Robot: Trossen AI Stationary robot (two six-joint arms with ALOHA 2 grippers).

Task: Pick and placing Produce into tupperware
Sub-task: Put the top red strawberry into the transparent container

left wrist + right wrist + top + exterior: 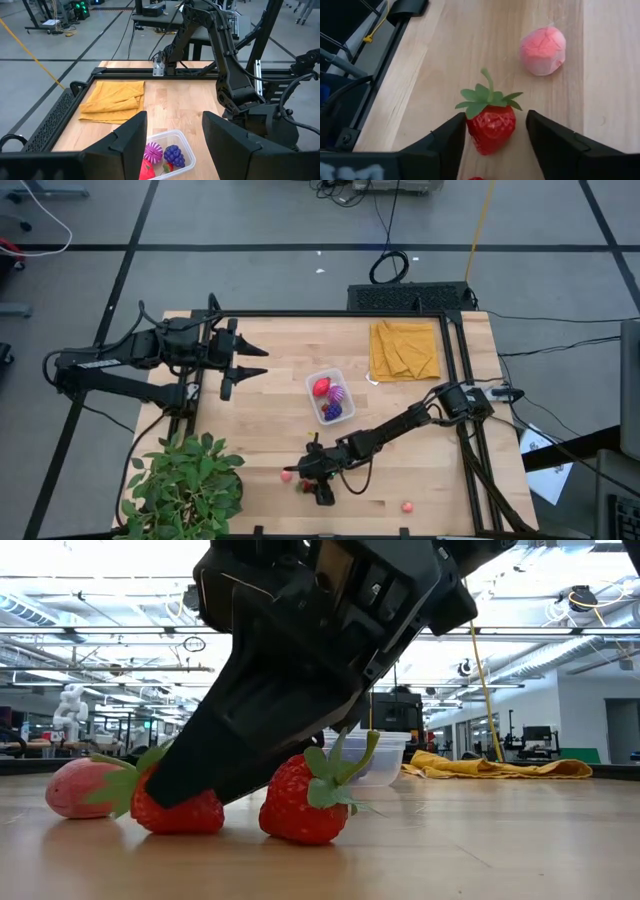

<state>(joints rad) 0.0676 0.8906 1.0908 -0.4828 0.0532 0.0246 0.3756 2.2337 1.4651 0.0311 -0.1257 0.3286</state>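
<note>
My right gripper (496,131) is low over the table near its front edge, open, with its fingers on either side of a red strawberry (491,127) that lies on the wood. A second red strawberry (300,805) lies just beside it, and a pink one (542,50) sits a little beyond. The clear tupperware (312,385) stands mid-table and holds a red strawberry (321,388), a spiky magenta fruit (339,393) and a purple grape bunch (331,411). My left gripper (258,360) hangs open above the table's far left. My right gripper straddles the red strawberry, fingers slanting down from the table's far right. One finger (456,135) seems to lie against the berry's side (470,129); the other finger (540,135) stands a small gap away. The strawberry rests on the table, leaves pointing away from the wrist.
A folded mustard-yellow cloth (405,350) lies at the far right. A leafy potted plant (185,485) fills the near left corner. A small red piece (407,506) lies near the front edge, right of the gripper. Bare wood lies between the tupperware and the strawberries.
</note>
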